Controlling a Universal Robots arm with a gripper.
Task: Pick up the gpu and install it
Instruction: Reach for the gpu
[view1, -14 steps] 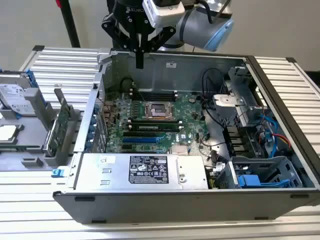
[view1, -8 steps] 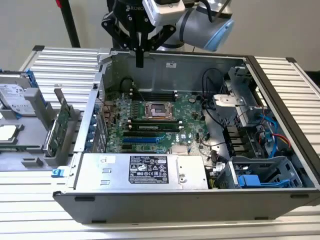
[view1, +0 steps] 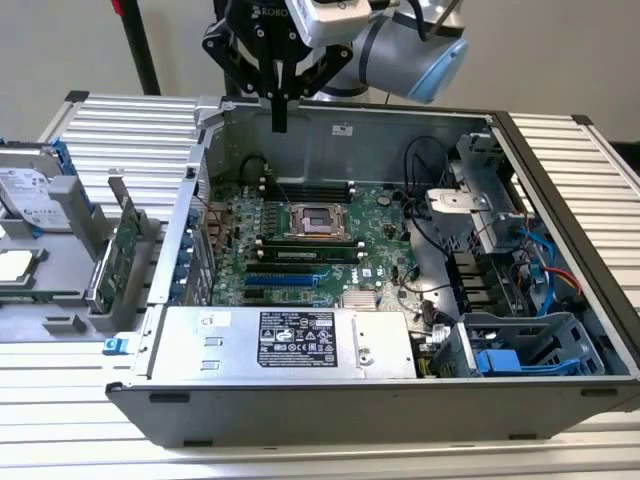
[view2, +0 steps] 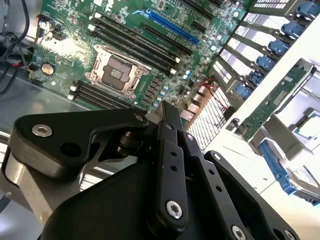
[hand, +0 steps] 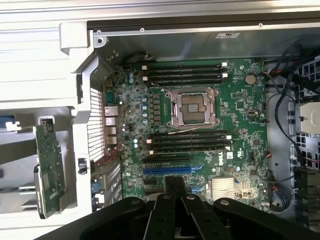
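The jaws are seen closed together with nothing between them, and the gripper (view1: 280, 120) is held pointing down above the far wall of the open computer case (view1: 560, 200). The fingertips are met in both wrist views (view2: 167, 107) (hand: 175, 181), where the black linkage behind them covers part of the motherboard (hand: 240, 130). The arm (view1: 410, 50) is cut off by the upper edge of the exterior view. The near edge of the motherboard is hidden there behind the power supply (view1: 290, 340), while the CPU socket (view1: 317, 222) is left in plain sight. The gpu (view1: 118, 255) (hand: 49, 167) (view2: 272, 102) is found outside the case, well apart from the gripper, stood on edge in a grey holder (view1: 70, 290) toward the worktop's edge at the exterior view's left. Its green board is seen, but its cooler face cannot be made out and its lower part is masked by the holder. A hard drive (view1: 30, 190) beyond it is cut off by the frame. Everything is carried on a ribbed metal worktop (view1: 130, 125), and a plain pale wall (view1: 560, 60) is seen behind.
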